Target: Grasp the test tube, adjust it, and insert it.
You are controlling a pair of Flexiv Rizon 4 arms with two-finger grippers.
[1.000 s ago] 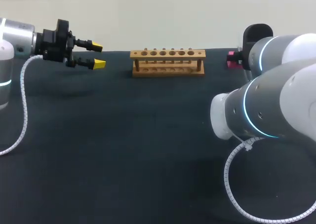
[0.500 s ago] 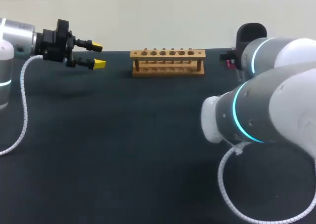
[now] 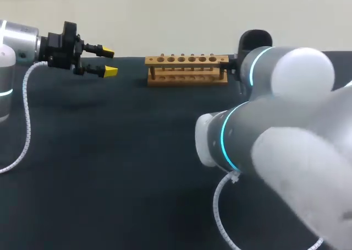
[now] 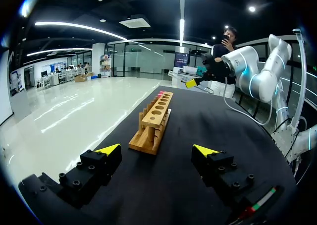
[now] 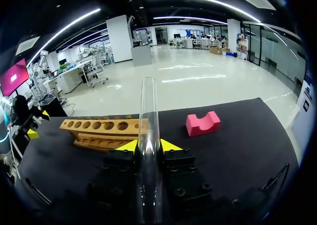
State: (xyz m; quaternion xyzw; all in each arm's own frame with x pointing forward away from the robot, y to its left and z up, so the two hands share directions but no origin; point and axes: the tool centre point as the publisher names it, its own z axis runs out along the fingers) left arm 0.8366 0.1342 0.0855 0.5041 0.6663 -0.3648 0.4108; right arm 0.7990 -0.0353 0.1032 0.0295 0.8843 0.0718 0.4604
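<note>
Our right hand [image 5: 148, 145] is clamped on the test tube [image 5: 148, 101]. Both yellow-tipped fingers press it from either side, and the clear glass runs straight out ahead along them. So we judge the grasp done and the adjusting step in hand. The tube lies in line with the fingers, and we think it has to come upright, rounded end down, before it can go in.

The wooden rack [image 3: 187, 69] stands near the far edge of the dark desk [image 3: 110, 151], with its row of holes facing up. In the right wrist view it sits ahead of the held tube and off to one side, close to the glass. The next move, as we see it, is to carry the tube over one hole, square it to the rack and lower it slowly. The holes look narrow, so a small tilt could catch the rim.

Our left hand [image 3: 109, 62] hangs open and holds nothing, off to the left of the rack and apart from it. Its wrist view looks along the rack's length. A pink block [image 5: 203, 123] lies on the desk near the rack's far end. It is not touching the rack, and we judge it to be outside the path.

In the head view our right arm [image 3: 286, 129] fills the foreground and hides its own hand and the tube, so alignment has to be judged from the wrist views.
</note>
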